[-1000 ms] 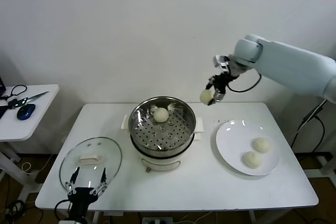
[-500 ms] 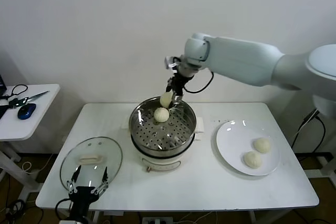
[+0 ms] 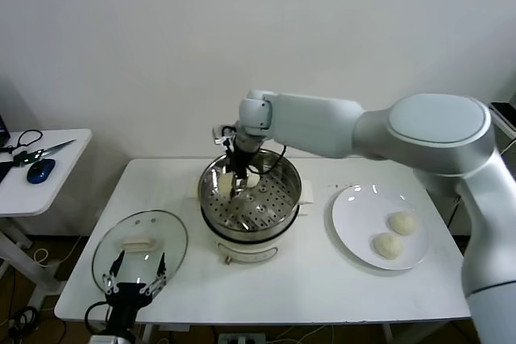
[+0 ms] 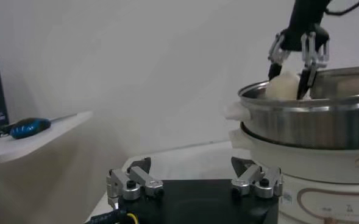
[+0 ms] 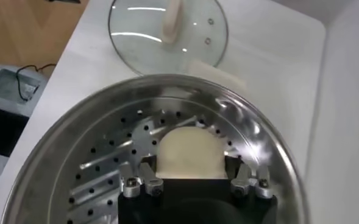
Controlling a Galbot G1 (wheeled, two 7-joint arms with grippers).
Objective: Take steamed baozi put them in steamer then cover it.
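My right gripper (image 3: 238, 176) is down inside the steamer (image 3: 293, 191), shut on a cream-white baozi (image 5: 191, 152) that it holds low over the perforated tray. The same bun shows between its fingers in the left wrist view (image 4: 284, 85). The arm hides part of the steamer's inside in the head view. Two more baozi (image 3: 401, 222) (image 3: 388, 245) lie on the white plate (image 3: 355, 211) to the right. The glass cover (image 3: 139, 249) lies flat on the table at the front left. My left gripper (image 3: 133, 286) is open and empty above the cover's front edge.
A small side table (image 3: 48, 187) at the far left holds scissors (image 3: 42, 151) and a blue mouse (image 3: 39, 171). The steamer (image 4: 325, 115) stands at the table's middle back, near the wall.
My right arm has swung left from above the plate side with the baozi and lowered it into the steamer. The left arm has not moved.
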